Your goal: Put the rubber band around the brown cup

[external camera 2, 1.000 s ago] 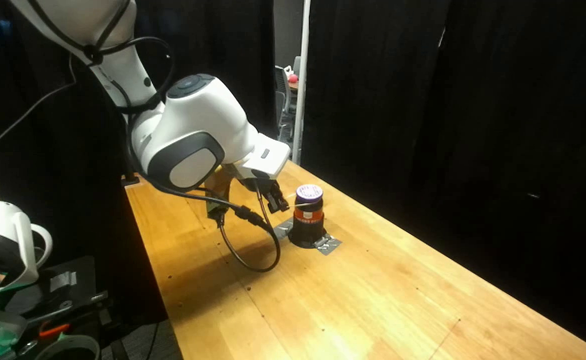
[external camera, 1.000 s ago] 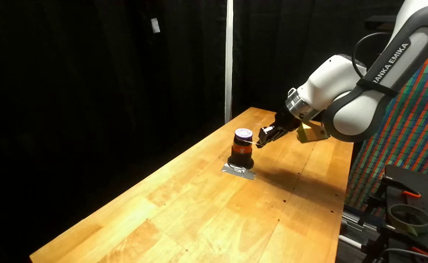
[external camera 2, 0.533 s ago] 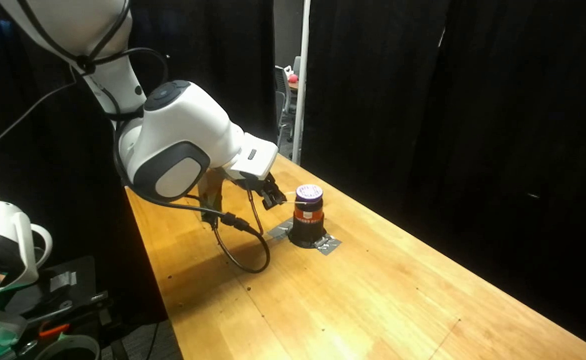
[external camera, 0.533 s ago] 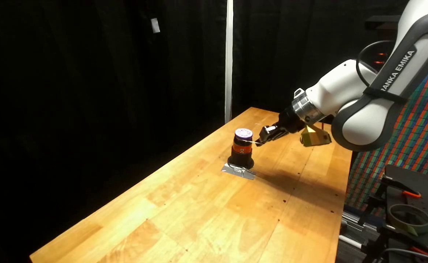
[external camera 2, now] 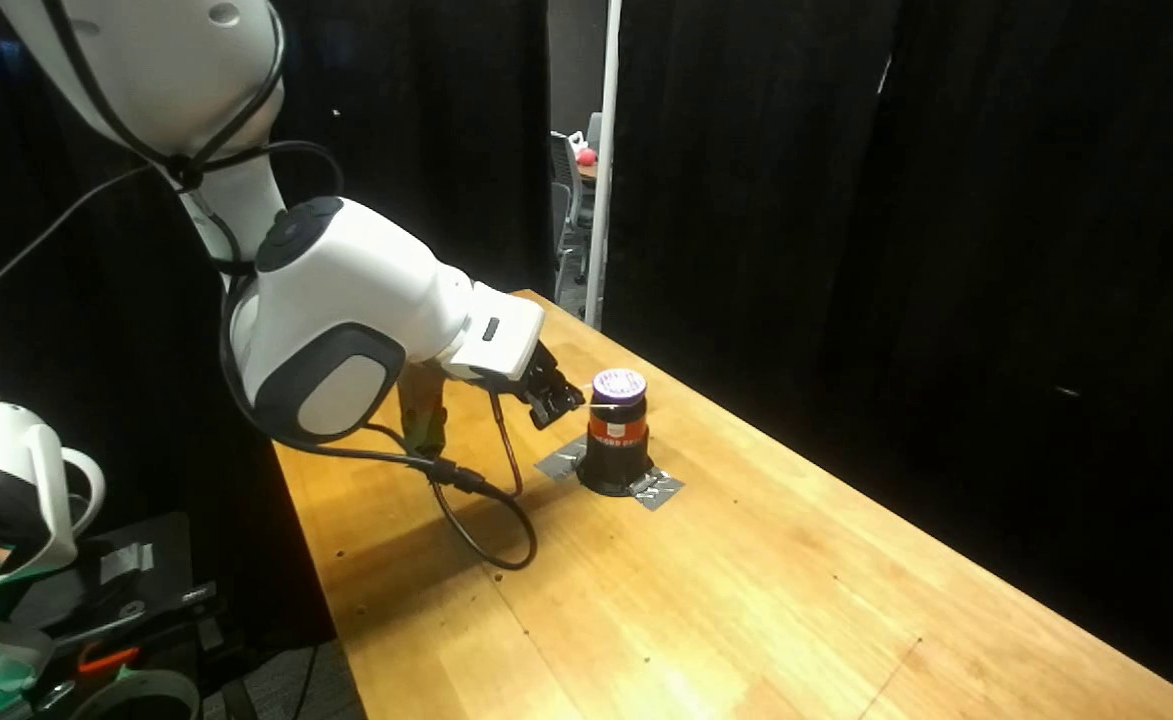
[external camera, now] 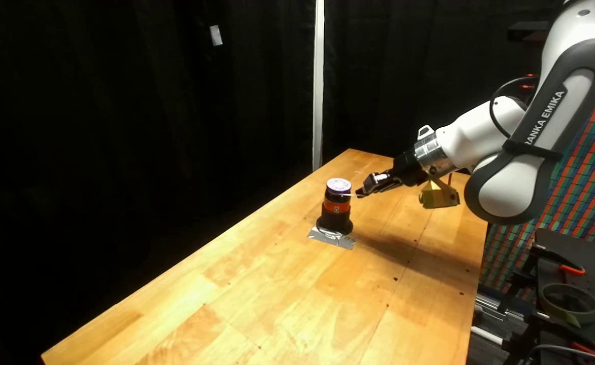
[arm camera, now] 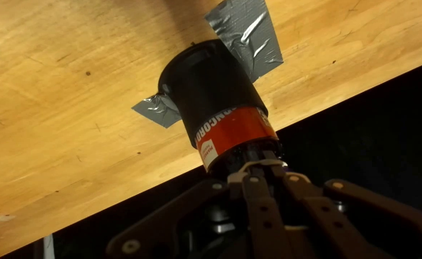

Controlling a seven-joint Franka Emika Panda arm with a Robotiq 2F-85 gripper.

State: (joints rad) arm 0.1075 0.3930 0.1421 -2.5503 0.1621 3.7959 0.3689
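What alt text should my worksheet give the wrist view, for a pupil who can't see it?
The gripper at the bottom, with what looks like the pale rubber band at its tips, partly hides the top of a dark cup with an orange-red label. The cup stands on a wooden table, silver tape at its base.

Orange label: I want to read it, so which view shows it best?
The wrist view: there the label is largest, its white letters big and uncovered. In both exterior views it is only a small orange strip around the cup, its markings tiny.
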